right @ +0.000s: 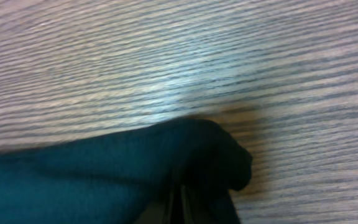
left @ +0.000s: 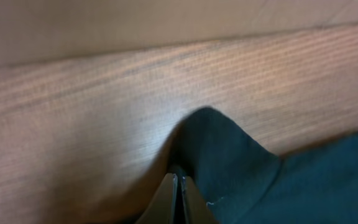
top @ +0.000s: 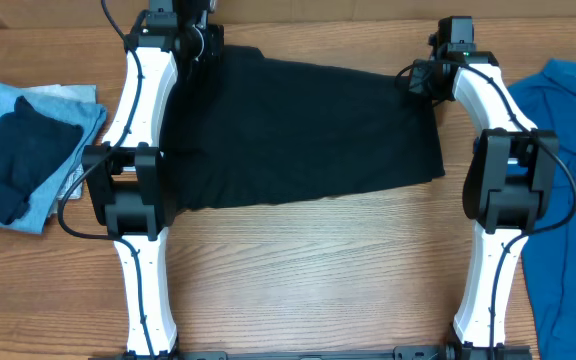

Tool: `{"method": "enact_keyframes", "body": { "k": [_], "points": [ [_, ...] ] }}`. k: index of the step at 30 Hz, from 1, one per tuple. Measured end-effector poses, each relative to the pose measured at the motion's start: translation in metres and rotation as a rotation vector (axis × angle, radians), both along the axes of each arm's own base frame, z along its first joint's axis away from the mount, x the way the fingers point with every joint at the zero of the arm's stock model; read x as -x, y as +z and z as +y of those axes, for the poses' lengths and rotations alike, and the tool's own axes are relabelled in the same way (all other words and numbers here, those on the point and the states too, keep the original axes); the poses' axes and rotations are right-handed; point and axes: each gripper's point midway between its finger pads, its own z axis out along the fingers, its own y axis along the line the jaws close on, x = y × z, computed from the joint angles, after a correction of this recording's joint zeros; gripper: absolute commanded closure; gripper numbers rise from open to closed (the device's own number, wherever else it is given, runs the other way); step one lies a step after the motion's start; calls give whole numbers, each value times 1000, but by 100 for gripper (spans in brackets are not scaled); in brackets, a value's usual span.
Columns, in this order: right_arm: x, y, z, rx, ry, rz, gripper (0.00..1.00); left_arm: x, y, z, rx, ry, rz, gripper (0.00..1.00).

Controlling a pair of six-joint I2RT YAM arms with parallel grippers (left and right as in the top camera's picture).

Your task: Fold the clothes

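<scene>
A black garment (top: 298,130) lies spread flat across the far middle of the wooden table. My left gripper (top: 200,40) is shut on its far left corner; in the left wrist view the closed fingers (left: 179,182) pinch the dark cloth (left: 241,168). My right gripper (top: 420,78) is shut on the far right corner; in the right wrist view the fingers (right: 180,194) are buried in a bunched fold of the cloth (right: 104,168).
A folded stack with a dark piece on light blue cloth (top: 23,150) lies at the left edge. A blue shirt (top: 573,160) lies along the right edge. Bare wood table (top: 308,270) runs in front of the black garment.
</scene>
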Motion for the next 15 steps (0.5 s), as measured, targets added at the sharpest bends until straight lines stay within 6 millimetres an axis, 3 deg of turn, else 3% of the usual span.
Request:
{"method": "enact_keyframes", "body": {
  "k": [4,9,12,15],
  "points": [
    [3,19,6,-10,58,-13,96,21,-16,1,-6,0,110,96],
    [14,75,24,-60,173,-66,96,50,-32,12,-11,16,256,96],
    [31,81,27,-52,225,-18,96,67,-33,25,-10,39,330,96],
    [46,75,29,-51,262,41,96,78,-19,39,-6,64,351,96]
  ]
}}
